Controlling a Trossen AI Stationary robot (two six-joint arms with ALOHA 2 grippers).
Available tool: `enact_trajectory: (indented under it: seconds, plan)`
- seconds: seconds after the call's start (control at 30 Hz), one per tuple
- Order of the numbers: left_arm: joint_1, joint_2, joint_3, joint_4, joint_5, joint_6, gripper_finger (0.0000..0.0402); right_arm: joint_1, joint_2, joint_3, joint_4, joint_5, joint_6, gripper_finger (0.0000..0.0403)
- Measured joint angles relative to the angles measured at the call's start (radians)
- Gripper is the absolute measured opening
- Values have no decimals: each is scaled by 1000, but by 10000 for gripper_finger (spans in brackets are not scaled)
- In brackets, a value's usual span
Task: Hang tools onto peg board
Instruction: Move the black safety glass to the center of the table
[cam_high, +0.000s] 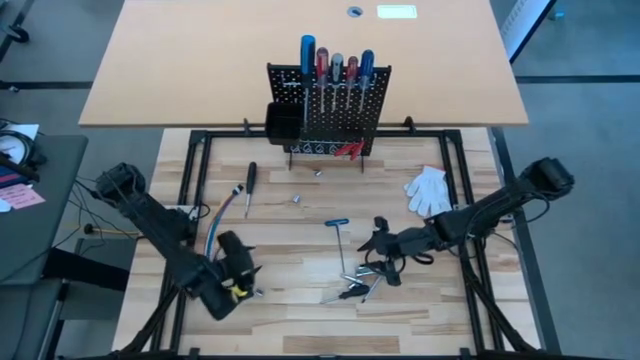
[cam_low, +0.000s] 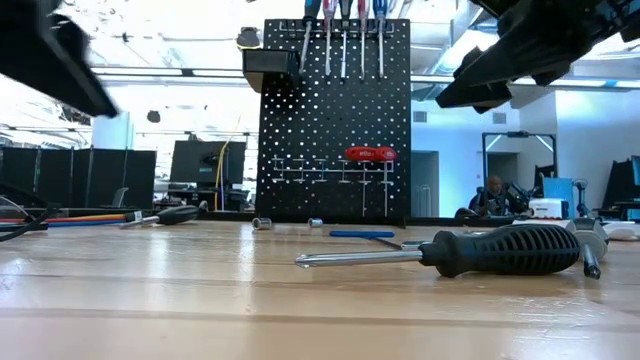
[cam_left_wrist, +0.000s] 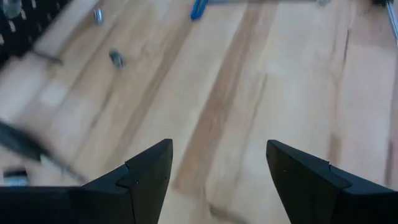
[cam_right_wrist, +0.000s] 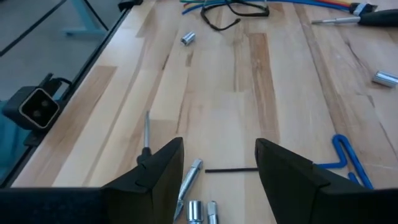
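Black-handled screwdriver lies on the table under the right end effector, whose jaws stand wide and empty: lower squarely over its handle. Peg board stands well apart.

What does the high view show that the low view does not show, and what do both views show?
Only the high view shows the white glove and the bundle of coloured cables. Only the low view shows the room behind, with monitors. Both show the black perforated peg board with screwdrivers on its top rail and the red-handled pliers.
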Motion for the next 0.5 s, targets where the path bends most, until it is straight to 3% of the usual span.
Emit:
enact_trajectory:
  seconds: [0.1,0.23,0.37,0.5]
  plan:
    - [-47,0,1,-18,78,-65,256,4,0,0,0,0,0,207]
    - [-88,-1,12,4,302,-77,256,-1,0,0,14,0,0,207]
    - [-117,40,9,29,565,67,256,-22,0,1,13,0,0,207]
    - [-128,83,10,22,705,148,256,-45,0,1,11,0,0,207]
